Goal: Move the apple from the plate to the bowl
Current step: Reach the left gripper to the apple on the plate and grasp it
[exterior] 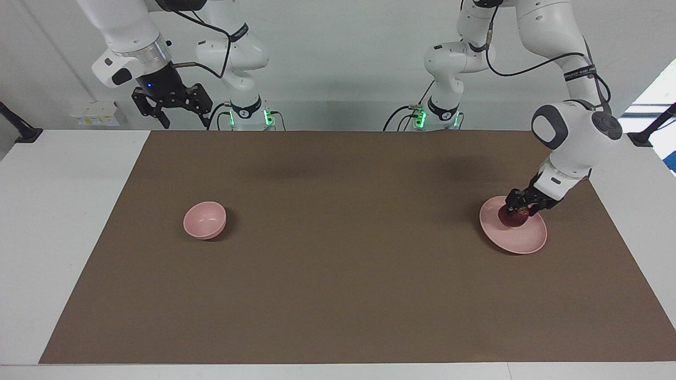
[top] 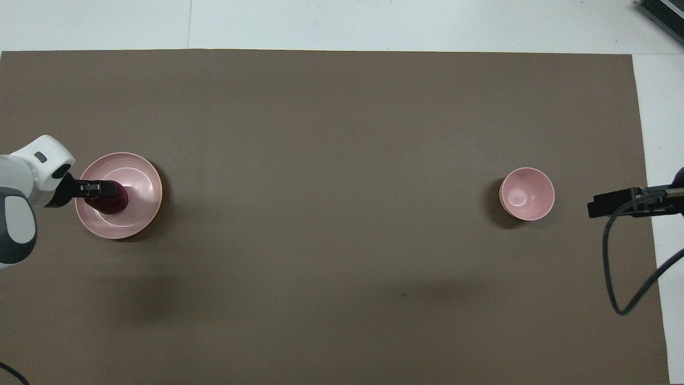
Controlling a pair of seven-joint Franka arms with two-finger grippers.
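Observation:
The dark red apple (exterior: 510,218) is between the fingers of my left gripper (exterior: 518,210), just above the pale pink plate (exterior: 528,243) at the left arm's end of the table. In the overhead view the left gripper (top: 105,188) is over the apple (top: 113,203) and the plate (top: 143,182). The small pale pink bowl (exterior: 205,219) stands empty toward the right arm's end, and it also shows in the overhead view (top: 526,193). My right gripper (exterior: 172,115) hangs open and empty high above the table's edge at the right arm's end.
A brown mat (exterior: 338,274) covers most of the white table (exterior: 63,221). Nothing else stands on the mat between the plate and the bowl.

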